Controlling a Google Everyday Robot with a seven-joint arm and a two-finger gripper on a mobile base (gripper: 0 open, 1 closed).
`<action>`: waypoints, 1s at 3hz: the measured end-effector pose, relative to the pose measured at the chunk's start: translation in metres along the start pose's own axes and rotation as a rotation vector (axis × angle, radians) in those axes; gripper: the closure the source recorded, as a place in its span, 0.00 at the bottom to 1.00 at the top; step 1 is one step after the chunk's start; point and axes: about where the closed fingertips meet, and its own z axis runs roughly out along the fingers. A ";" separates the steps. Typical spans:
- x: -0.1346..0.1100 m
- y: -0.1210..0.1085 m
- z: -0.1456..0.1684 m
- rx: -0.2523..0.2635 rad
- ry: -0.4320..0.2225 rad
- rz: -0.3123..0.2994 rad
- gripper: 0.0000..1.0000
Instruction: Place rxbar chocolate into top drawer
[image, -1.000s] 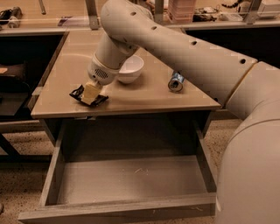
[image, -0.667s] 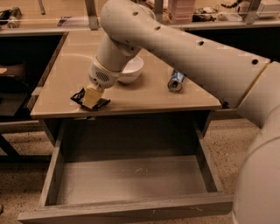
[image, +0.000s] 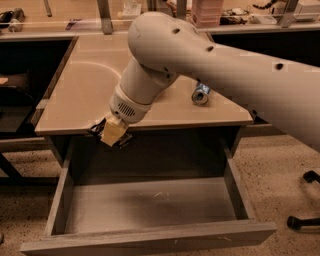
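1. Reaching in from the right, the robot's thick cream arm crosses the beige tabletop on a slant and covers much of its middle and front.
2. A blue-and-white can lies on its side on the tabletop, just beside the arm's lower edge on the right.
3. The gripper hangs at the table's front edge, left of centre, above the back of the open drawer.
4. Its yellowish fingers are pressed together on the rxbar chocolate. The black wrapper sticks out on either side of them, off the tabletop and over the drawer's rear.
5. The wrist largely hides the bar, so its lettering cannot be read.
6. The top drawer is pulled well out below the tabletop. Inside it, only the plain grey bottom shows, with a few pale flecks.
7. Speckled floor lies to the right of the drawer, with dark caster legs at the picture's edge.
8. More benches with small clutter stand behind the table.
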 end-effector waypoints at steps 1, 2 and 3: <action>0.028 0.029 0.006 0.005 -0.008 0.082 1.00; 0.054 0.049 0.015 0.028 0.006 0.149 1.00; 0.060 0.051 0.019 0.025 0.017 0.153 1.00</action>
